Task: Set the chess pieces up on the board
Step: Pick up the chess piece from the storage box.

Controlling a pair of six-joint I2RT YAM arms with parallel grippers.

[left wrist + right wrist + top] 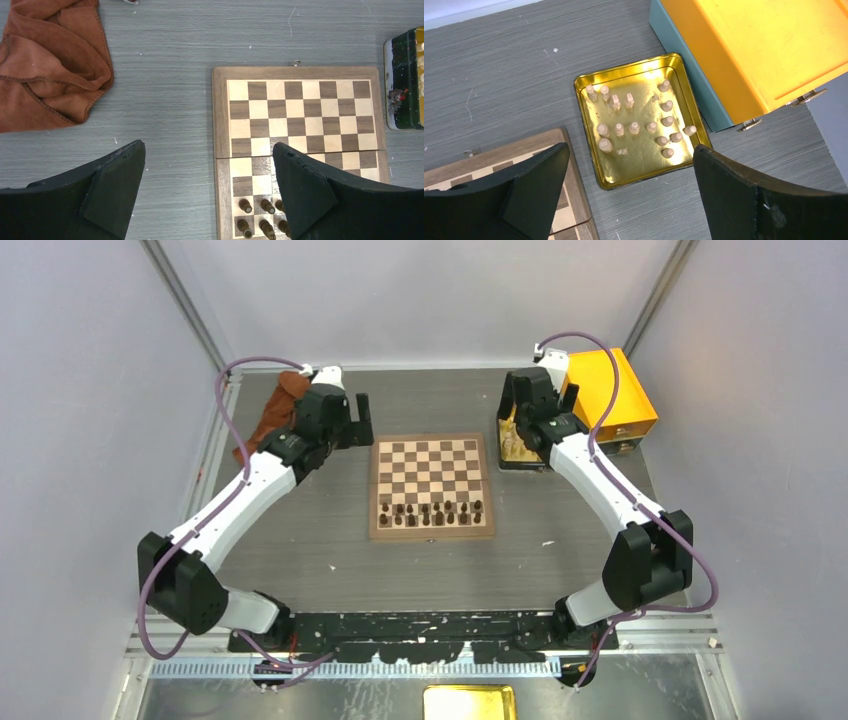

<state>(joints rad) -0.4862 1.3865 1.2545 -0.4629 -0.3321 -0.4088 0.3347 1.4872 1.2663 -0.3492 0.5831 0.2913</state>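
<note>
Grey wood-grain table [330,560] w/ plain pale walls [420,300] on three sides.

The board [432,468] in the middle of the worktop [330,560], with dark chessmen [432,512] only.
The dark chessmen stand on its two near rows. The left hand [352,428] hangs just beside its far left corner, and the right hand [518,418] hangs over a golden tray [508,458] just beside its right edge. A brown cloth [275,410] lies at the far left corner of the worktop, and an orange-yellow box [612,390] at the far right.
</note>
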